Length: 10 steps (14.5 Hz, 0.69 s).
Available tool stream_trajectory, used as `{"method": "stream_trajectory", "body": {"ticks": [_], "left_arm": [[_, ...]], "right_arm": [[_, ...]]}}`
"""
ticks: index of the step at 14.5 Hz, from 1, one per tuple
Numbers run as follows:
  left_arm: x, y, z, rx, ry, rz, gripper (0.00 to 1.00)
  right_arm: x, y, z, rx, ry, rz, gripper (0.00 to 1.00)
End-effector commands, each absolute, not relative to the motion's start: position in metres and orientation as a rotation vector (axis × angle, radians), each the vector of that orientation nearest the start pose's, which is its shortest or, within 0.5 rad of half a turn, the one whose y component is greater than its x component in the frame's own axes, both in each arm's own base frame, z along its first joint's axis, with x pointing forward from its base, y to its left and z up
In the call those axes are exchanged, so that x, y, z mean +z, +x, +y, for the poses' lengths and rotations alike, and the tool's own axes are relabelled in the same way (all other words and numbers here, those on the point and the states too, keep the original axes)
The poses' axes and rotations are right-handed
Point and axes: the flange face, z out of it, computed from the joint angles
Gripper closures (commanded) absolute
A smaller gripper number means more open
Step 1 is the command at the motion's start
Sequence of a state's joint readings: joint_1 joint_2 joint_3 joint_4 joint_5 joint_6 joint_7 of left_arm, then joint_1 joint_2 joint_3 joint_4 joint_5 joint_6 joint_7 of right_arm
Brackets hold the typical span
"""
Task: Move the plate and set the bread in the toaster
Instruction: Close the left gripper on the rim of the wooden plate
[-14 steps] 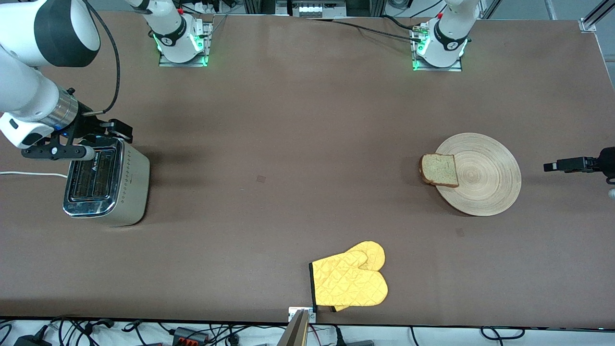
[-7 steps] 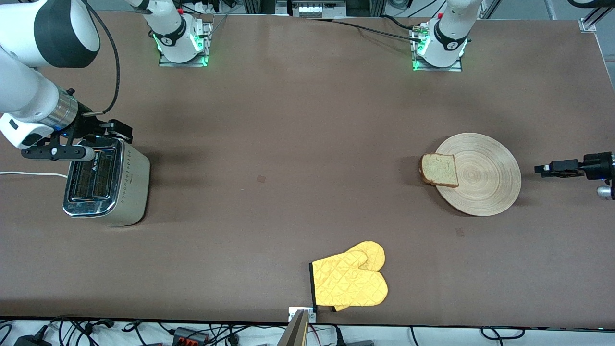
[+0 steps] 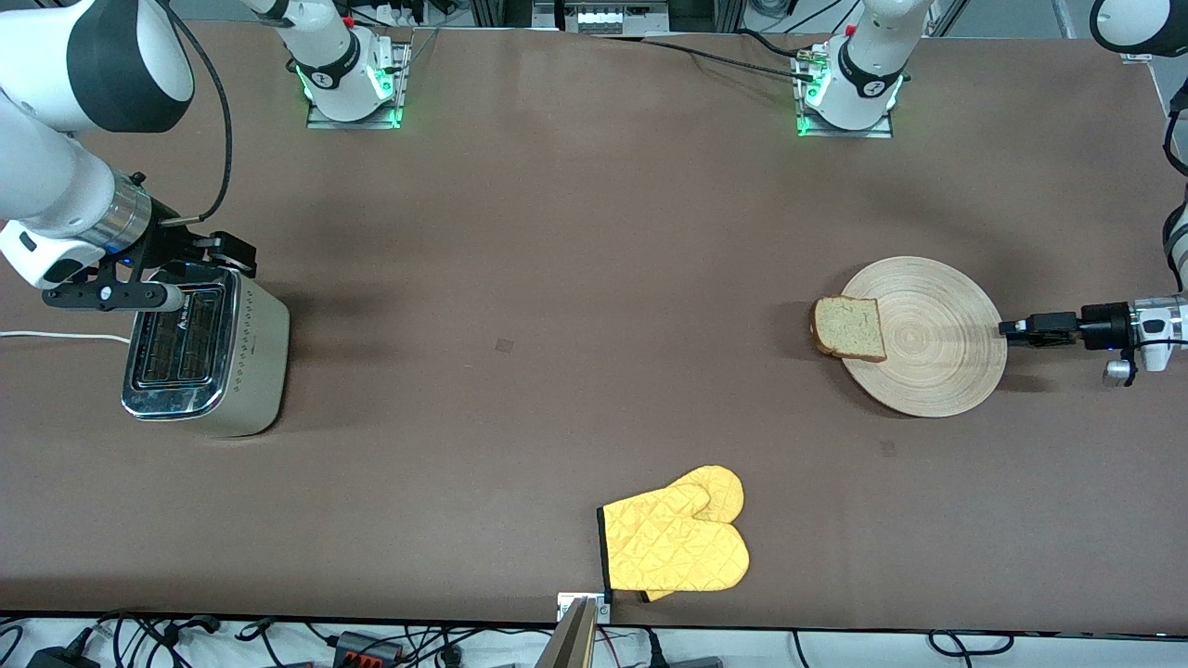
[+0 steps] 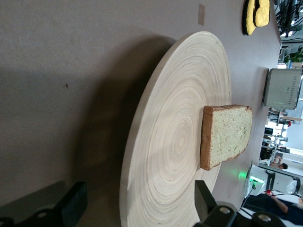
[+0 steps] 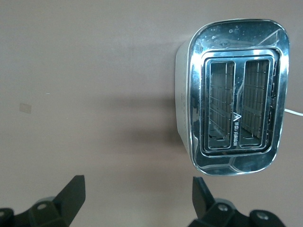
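The pale wooden plate [image 3: 937, 357] lies toward the left arm's end of the table. The bread [image 3: 849, 327] rests on it, overhanging the rim on the side toward the toaster. My left gripper [image 3: 1013, 329] is low at the plate's rim, open, one finger above the rim and one below. In the left wrist view the plate [image 4: 189, 90] and bread [image 4: 227, 135] take up the middle of the frame, and the left gripper [image 4: 137, 203] straddles the edge without touching. The silver toaster [image 3: 209, 357] stands at the right arm's end. My right gripper [image 3: 200, 274] hangs open beside its top; the right wrist view shows this gripper [image 5: 137, 198] and the toaster [image 5: 236, 40], both slots empty.
A yellow oven mitt [image 3: 676, 543] lies near the table's front edge, midway along it. The toaster's white cord [image 3: 56, 336] runs off toward the right arm's end. Bare brown tabletop [image 3: 557, 306] stretches between the toaster and the plate.
My left gripper has slid in from the left arm's end of the table until its fingers bracket the plate's rim. Right arm, plate and bread have not moved.
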<state>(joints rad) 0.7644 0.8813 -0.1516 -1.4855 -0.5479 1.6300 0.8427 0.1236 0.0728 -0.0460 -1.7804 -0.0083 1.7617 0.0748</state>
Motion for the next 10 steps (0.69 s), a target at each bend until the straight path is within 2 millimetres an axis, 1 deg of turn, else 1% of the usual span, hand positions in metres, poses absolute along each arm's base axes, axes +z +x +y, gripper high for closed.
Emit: {"method": "stream_trajectory", "body": {"ticks": [1,2,3,4,5,6,8,10], "left_arm": [[0.129,0.538,0.326,-0.087,2.127,-0.010,0.27],[0.128,0.538,0.324,-0.055,2.120,-0.083,0.43],[0.122,0.537,0.321,-0.043,2.109,-0.114,0.54],[0.118,0.536,0.322,-0.042,2.105,-0.113,0.66],[0.118,0.535,0.322,-0.050,2.103,-0.108,0.83],[0.121,0.535,0.321,-0.056,2.102,-0.109,0.93],[0.119,0.533,0.322,-0.070,2.094,-0.087,0.97],[0.119,0.534,0.322,-0.069,2.094,-0.081,0.99]], "right_arm": [[0.502,0.575,0.044,0.129,-3.157,0.012,0.00],[0.502,0.575,0.044,0.126,-3.157,0.012,0.00],[0.502,0.575,0.044,0.126,-3.157,0.012,0.00],[0.502,0.575,0.044,0.126,-3.156,0.004,0.00],[0.502,0.575,0.044,0.126,-3.156,0.004,0.00],[0.502,0.575,0.045,0.126,-3.157,0.002,0.00],[0.501,0.575,0.047,0.129,-3.157,0.000,0.00],[0.501,0.575,0.047,0.126,-3.157,0.007,0.00]]}}
